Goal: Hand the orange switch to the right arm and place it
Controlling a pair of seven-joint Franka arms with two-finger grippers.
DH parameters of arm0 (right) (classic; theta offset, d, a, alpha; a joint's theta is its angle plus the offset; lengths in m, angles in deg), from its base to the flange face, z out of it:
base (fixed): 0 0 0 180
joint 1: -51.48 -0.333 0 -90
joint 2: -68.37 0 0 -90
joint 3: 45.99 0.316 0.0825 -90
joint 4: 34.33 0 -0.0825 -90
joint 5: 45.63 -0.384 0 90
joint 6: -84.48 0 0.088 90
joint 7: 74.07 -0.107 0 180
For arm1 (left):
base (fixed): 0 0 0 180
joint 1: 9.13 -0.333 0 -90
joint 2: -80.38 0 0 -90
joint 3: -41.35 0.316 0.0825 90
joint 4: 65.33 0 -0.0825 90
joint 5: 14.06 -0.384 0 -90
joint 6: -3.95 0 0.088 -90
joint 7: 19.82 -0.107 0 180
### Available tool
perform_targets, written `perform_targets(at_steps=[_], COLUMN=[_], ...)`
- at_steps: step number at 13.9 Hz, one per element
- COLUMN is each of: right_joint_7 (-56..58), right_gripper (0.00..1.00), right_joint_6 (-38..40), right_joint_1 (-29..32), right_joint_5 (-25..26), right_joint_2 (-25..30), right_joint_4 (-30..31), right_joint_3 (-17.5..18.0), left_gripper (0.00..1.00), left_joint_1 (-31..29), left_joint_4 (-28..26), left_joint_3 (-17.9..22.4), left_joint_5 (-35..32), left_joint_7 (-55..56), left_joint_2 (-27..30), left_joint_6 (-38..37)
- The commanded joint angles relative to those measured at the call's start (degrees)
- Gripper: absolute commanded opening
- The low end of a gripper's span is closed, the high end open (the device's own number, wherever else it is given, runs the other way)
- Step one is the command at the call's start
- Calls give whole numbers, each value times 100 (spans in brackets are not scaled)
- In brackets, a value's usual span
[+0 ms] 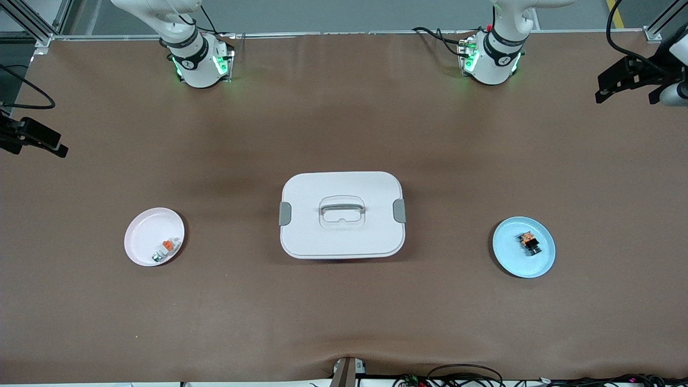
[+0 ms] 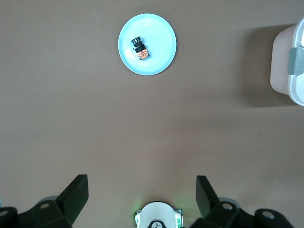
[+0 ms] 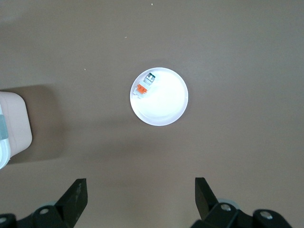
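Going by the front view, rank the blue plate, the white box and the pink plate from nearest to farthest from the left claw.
1. Blue plate, holding the orange switch, at the left arm's end of the table.
2. White box, mid-table.
3. Pink plate, at the right arm's end.
The left claw is open, high over bare table near its arm's base.

Even overhead light, soft shadows beside the white box (image 1: 342,215), perhaps slight blur.

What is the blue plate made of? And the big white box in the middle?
The blue plate looks like plastic: one even pale colour, smooth, with a soft sheen and a thin rim. The white box also looks like plastic: matte white lid with rounded moulded corners, a moulded handle and grey clips at its ends. Neither can be told for sure by look alone.
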Motion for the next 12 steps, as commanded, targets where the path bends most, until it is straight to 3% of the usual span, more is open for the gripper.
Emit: perform_targets(at_steps=[1,5,8,12], right_joint_7=[0,0,0,9], right_gripper=[100,100,100,100], right_joint_6=[34,-1,25,16], right_joint_1=[111,85,41,85], right_joint_5=[-37,-37,-10,-46], right_joint_2=[-82,-152,-644,-531], right_joint_4=[-140,-131,-131,-192], right_joint_3=[64,64,91,65], left_gripper=[100,100,100,100], left_joint_1=[-43,-210,-246,-403], left_joint_4=[262,-289,-993,-1135], left_joint_3=[24,16,7,-2], left_joint_5=[-16,-86,-104,-17], left_joint_7=[19,10,-217,-1665], left_joint_2=[-318,-521,-590,-1222], left_joint_6=[-60,684,1773,2672])
